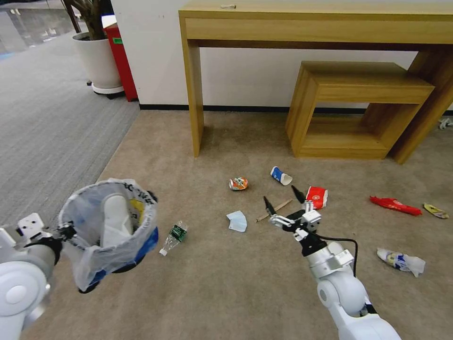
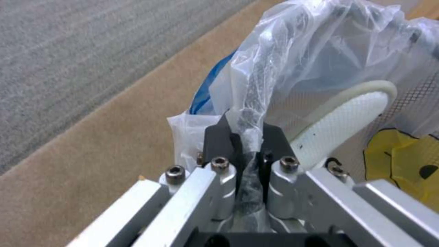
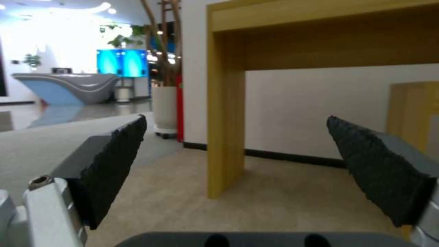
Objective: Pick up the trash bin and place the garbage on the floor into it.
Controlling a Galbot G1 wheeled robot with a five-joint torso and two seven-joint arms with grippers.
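Left gripper clamps the trash bin rim, bin held off the floor, one white slipper inside. Right gripper hangs spread, empty, above the wooden stick. Bottle, mask, can, cups and wrappers remain on the carpet.

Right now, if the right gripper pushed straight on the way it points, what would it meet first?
Nothing close: the open right gripper points level over bare carpet. The wooden table leg lies straight ahead, probably first, though depth is unclear.
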